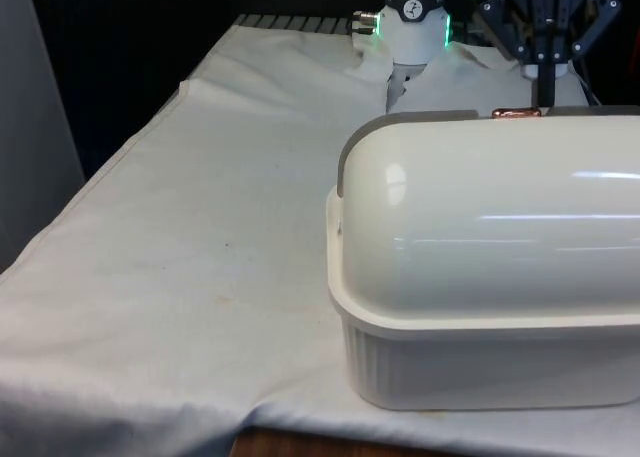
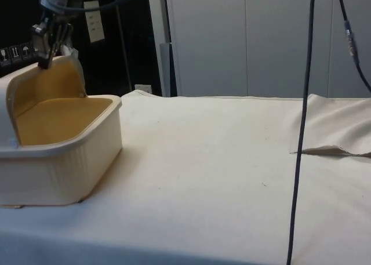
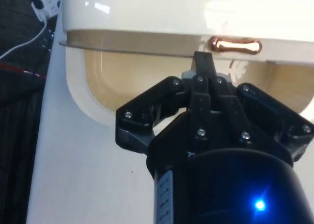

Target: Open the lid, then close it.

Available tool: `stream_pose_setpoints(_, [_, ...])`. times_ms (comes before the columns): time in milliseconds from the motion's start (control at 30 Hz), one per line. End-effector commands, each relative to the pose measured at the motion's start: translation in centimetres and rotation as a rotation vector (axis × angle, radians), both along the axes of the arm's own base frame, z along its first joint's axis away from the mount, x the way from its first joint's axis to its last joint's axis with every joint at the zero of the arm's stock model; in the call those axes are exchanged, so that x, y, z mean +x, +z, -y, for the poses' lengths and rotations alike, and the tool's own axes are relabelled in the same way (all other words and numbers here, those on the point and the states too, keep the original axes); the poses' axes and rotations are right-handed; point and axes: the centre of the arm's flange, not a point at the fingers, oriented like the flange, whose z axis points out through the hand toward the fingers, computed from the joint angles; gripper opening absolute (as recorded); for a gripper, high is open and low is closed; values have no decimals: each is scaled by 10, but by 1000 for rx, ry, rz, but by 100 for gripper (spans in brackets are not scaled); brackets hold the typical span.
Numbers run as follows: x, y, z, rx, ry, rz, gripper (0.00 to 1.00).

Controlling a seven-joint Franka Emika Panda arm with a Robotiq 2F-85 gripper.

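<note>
- Gripper (image 3: 205, 62), black, fingers drawn together, tips at the lid's edge just beside the copper handle (image 3: 235, 45); whether they pinch anything I cannot tell.
- In the side view the gripper (image 2: 43, 61) hangs from above onto the raised lid (image 2: 49, 82).
- Lid rolled back; bread box (image 2: 69, 160) interior exposed, tan inside.
- Cream box sits at the near right of the front view (image 1: 480, 367), back turned, on white cloth (image 1: 180, 277).
</note>
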Motion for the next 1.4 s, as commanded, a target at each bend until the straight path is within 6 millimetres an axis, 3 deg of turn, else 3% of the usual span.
stream_pose_setpoints(0, [4,1,-1,4,-3,-1,0])
stream_pose_setpoints(267, [11,11,-1,7,-6,17,0])
stream_pose_setpoints(933, [18,66,0,9,-11,38,0])
stream_pose_setpoints(1267, [18,68,0,9,-9,43,0])
stream_pose_setpoints(1367, [18,69,0,10,-9,45,7])
